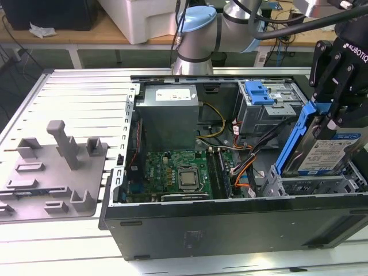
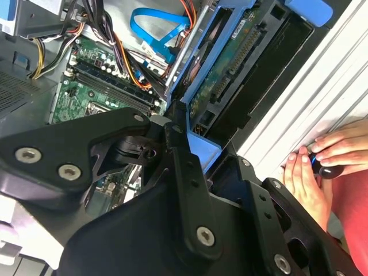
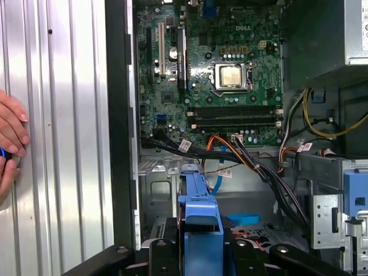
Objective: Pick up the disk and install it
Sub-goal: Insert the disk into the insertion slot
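The disk (image 1: pixel 332 153), a silver drive with a white-and-blue label in a blue carrier rail, hangs tilted on edge above the metal drive bay (image 1: pixel 315 185) at the front corner of the open computer case, on the exterior view's right. My black gripper (image 1: pixel 334 112) is shut on its upper edge. In the second wrist view the fingers (image 2: pixel 179 150) clamp the blue rail, and the disk's (image 2: pixel 229 73) circuit-board underside faces the camera. The first wrist view has the blue carrier end (image 3: pixel 199 211) between the gripper's (image 3: pixel 199 248) fingers, over the bay floor.
The case holds a green motherboard (image 1: pixel 175 171), a power supply (image 1: pixel 170 110), a drive cage with a blue latch bracket (image 1: pixel 259 92), and cable bundles (image 3: pixel 253 164) running beside the bay. A grey fixture (image 1: pixel 57 167) lies on the slatted table. A person's hands (image 2: pixel 310 167) rest beside the case.
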You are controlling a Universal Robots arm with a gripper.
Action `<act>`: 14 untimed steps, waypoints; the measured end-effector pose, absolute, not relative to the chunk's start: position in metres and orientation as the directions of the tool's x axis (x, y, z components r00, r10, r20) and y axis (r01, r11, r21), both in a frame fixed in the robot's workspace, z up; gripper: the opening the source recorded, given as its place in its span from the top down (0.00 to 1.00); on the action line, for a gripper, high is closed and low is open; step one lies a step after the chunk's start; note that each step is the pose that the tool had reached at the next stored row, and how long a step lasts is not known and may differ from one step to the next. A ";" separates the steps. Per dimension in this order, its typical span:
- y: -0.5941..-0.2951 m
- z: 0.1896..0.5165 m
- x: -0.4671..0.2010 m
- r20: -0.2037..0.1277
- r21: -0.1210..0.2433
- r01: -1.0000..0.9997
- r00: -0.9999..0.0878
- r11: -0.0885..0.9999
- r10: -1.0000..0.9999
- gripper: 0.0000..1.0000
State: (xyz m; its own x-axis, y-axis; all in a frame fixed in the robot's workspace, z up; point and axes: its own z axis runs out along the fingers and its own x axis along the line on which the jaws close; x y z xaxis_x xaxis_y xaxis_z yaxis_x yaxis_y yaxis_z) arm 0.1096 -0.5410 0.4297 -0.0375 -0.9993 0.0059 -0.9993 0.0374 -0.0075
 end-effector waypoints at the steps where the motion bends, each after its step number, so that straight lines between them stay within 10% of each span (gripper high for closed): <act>1: -0.541 0.429 0.110 0.006 -0.008 -0.999 -0.037 0.037 -0.999 0.64; 14: -0.541 0.418 0.110 0.001 -0.007 -0.999 -0.037 0.037 -0.999 0.64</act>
